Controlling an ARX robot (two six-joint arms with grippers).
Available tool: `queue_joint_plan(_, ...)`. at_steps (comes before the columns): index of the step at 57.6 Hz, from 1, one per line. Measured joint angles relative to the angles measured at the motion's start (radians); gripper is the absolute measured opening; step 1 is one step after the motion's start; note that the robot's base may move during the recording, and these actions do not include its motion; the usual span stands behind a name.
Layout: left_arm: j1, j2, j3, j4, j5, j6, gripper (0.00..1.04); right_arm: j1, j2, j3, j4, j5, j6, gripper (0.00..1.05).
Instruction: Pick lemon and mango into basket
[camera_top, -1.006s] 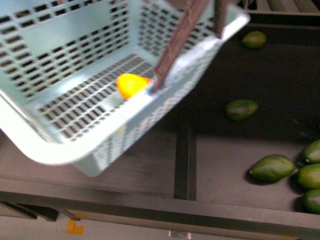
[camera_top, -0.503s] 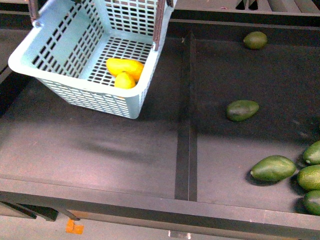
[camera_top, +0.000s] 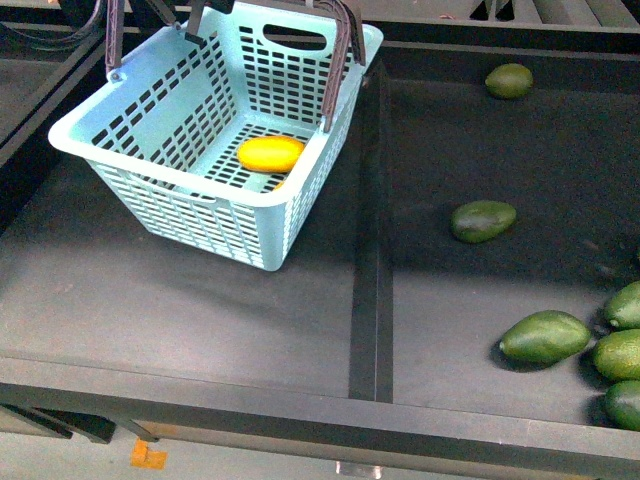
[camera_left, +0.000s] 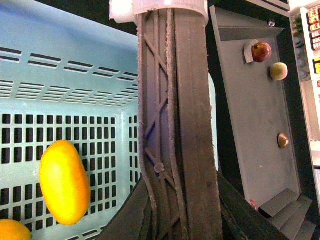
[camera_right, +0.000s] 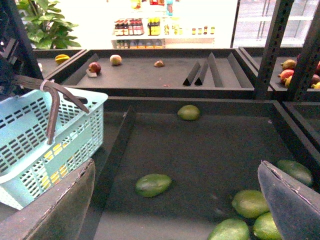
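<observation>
Pale teal slotted plastic basket sits on the dark desk, smooth yellow-orange mango inside. Light, stiff; lift by the brown folding handles. Left gripper: cannot tell. Right gripper spread apart, empty.

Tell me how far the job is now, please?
Nearly done. The mango lies in the basket, with a second yellow fruit, apparently the lemon, beside it. In hand: the basket handle fills the left wrist view, seemingly held. The right pincer is open and empty. Nothing obvious remains.
</observation>
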Motion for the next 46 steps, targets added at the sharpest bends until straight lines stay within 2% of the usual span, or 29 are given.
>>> queue_joint_plan(8,-0.002,0.005,0.01,0.01,-0.03,-0.004,0.41,0.0,0.0,0.0,0.0,0.0,0.0,0.96)
queue_joint_plan(12,-0.002,-0.031,-0.046,0.031,-0.044,-0.022,0.54,0.0,0.0,0.0,0.0,0.0,0.0,0.96)
queue_joint_plan(16,-0.003,-0.132,-0.195,0.05,-0.074,-0.074,0.73,0.0,0.0,0.0,0.0,0.0,0.0,0.96)
queue_joint_plan(24,-0.006,-0.353,-0.485,0.086,-0.152,-0.148,1.0,0.0,0.0,0.0,0.0,0.0,0.0,0.96)
queue_joint_plan(30,-0.032,-0.485,-0.612,-0.067,-0.277,-0.142,0.98,0.0,0.0,0.0,0.0,0.0,0.0,0.96)
queue_joint_plan(33,-0.048,-0.517,-0.633,-0.112,-0.29,-0.139,0.98,0.0,0.0,0.0,0.0,0.0,0.0,0.96)
queue_joint_plan(38,-0.062,-0.534,-0.65,-0.086,-0.265,-0.097,0.97,0.0,0.0,0.0,0.0,0.0,0.0,0.96)
queue_joint_plan(40,-0.051,-0.588,-0.787,0.15,-0.099,0.048,0.9,0.0,0.0,0.0,0.0,0.0,0.0,0.96)
queue_joint_plan(42,-0.042,-0.622,-0.877,0.288,-0.018,0.164,0.85,0.0,0.0,0.0,0.0,0.002,0.0,0.96)
queue_joint_plan(43,-0.033,-0.658,-0.974,0.428,0.073,0.294,0.81,0.0,0.0,0.0,0.0,0.002,0.0,0.96)
queue_joint_plan(44,-0.024,-0.687,-1.053,0.537,0.127,0.428,0.77,0.0,0.0,0.0,0.0,0.002,0.0,0.96)
queue_joint_plan(45,-0.017,-0.708,-1.112,0.619,0.161,0.481,0.74,0.0,0.0,0.0,0.0,0.003,0.0,0.96)
queue_joint_plan(46,-0.005,-0.743,-1.206,0.754,0.204,0.638,0.7,0.0,0.0,0.0,0.0,0.003,0.0,0.96)
